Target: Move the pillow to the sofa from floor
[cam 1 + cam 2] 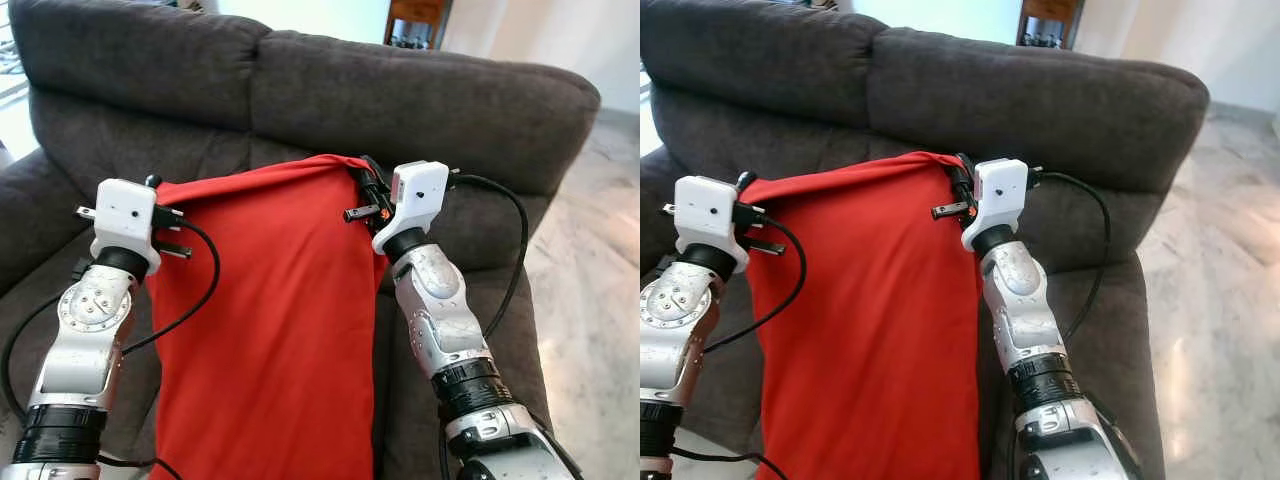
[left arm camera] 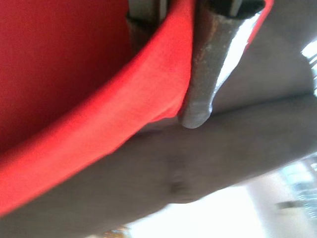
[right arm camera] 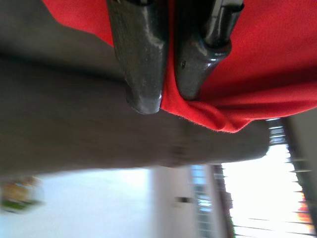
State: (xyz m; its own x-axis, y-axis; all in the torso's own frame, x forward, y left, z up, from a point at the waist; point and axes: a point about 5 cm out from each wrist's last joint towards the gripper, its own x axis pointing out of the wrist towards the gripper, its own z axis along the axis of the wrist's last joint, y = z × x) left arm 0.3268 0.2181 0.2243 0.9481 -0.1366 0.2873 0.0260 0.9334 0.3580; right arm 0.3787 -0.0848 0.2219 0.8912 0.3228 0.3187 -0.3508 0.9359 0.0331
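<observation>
I hold the red pillow (image 1: 270,320) mid-frame over the sofa (image 1: 300,90), left claw (image 1: 160,185) and right claw (image 1: 365,185) each clamped on a top corner. Next, I'd lower and release.

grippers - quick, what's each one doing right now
Left gripper: shut on the red pillow, pinching its top corner.
Right gripper: shut on the red pillow's other top corner, over the sofa.
</observation>
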